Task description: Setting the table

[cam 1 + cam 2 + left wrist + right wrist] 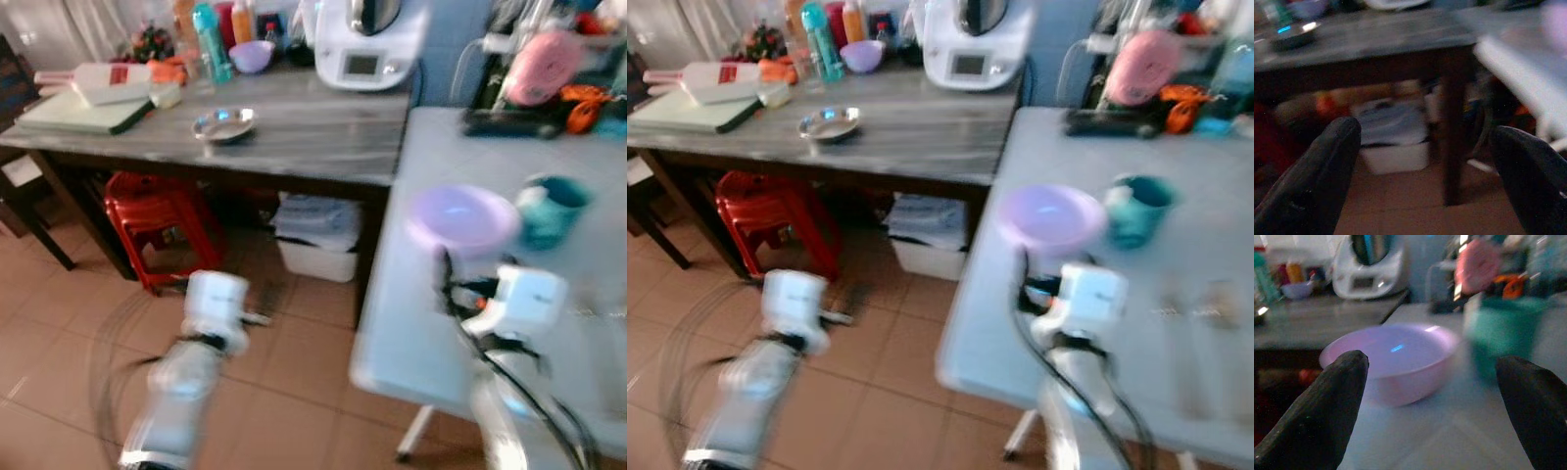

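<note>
The right gripper point(1432, 406) hovers low over the near part of the light blue table point(588, 323), its two black fingers point(1317, 411) spread wide apart and holding nothing. Just ahead of it on that table sits a shallow lilac plastic bowl point(462, 217), upright and empty as far as the blur allows, and close beside the bowl, farther from the table's left edge, stands a teal cup point(554, 209); whether the two touch cannot be told. The left gripper point(1425, 186) hangs lower, out over the terracotta tiled floor point(59, 352) in front of a dark wooden table with a grey streaked top point(323, 127), and its fingers point(1317, 181) are likewise spread with nothing between them. On that grey top lie a small metal dish point(224, 124), a green cutting board point(83, 113) with a broad, flat white thing with a handle lying on it, a second lilac bowl point(252, 56), a turquoise bottle point(210, 39) and a white kitchen machine point(364, 44). Beneath this table stand a red plastic stool point(152, 211) and a white storage box point(315, 235). At the far end of the light blue table a pink rounded object point(542, 67) and something orange point(586, 103) are too blurred to name.
</note>
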### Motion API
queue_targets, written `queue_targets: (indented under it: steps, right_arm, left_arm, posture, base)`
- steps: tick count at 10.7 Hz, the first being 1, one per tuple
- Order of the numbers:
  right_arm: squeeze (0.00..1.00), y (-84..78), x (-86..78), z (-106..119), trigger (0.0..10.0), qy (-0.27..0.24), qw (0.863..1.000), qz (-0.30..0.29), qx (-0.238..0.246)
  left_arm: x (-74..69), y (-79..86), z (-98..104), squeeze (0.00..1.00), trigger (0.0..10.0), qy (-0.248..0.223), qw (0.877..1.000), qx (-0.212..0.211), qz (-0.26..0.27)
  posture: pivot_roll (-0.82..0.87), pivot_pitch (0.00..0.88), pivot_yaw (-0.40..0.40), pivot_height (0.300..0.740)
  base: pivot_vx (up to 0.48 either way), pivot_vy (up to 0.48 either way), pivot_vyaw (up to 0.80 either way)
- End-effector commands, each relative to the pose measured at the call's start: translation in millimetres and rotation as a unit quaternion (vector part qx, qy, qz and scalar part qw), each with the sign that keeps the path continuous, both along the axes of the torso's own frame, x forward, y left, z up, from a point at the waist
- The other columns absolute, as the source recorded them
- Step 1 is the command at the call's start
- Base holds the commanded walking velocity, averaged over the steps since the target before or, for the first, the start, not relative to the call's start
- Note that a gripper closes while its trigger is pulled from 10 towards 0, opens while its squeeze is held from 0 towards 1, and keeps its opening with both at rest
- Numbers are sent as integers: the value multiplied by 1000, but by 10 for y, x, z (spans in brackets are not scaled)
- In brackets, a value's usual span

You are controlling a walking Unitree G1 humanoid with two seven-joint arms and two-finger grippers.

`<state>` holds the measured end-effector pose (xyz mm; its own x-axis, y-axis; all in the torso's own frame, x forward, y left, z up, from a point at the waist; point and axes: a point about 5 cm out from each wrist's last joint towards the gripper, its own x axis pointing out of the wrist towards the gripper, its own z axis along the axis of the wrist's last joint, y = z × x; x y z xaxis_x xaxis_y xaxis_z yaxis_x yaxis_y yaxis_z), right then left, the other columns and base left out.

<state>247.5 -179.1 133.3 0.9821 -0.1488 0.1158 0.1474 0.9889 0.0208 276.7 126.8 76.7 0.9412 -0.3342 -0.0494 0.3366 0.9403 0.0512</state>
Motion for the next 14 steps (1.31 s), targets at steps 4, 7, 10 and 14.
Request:
queue_targets:
  steps: [4,7,10,14]
  right_arm:
    - [0,77,20,65,10000,-19,1000,15,-2]
    - [0,86,62,96,10000,-25,999,28,-25]
    - [0,-82,201,116,10000,-8,995,67,-67]
    - [0,-82,491,22,10000,68,953,220,-197]
  left_arm:
    - [22,135,94,0,10000,-23,1000,-12,0]
    - [-2,74,105,0,10000,-22,999,-34,-31]
    - [-32,1,152,0,10000,-35,994,0,-101]
    - [-84,-65,115,0,10000,-12,984,9,-178]
  posture:
    - [46,37,86,740]
    - [47,37,84,740]
    - [55,46,83,740]
    - [64,85,86,740]
  base:
    - [0,0,0]
    - [0,0,0]
    - [0,0,0]
    - [0,0,0]
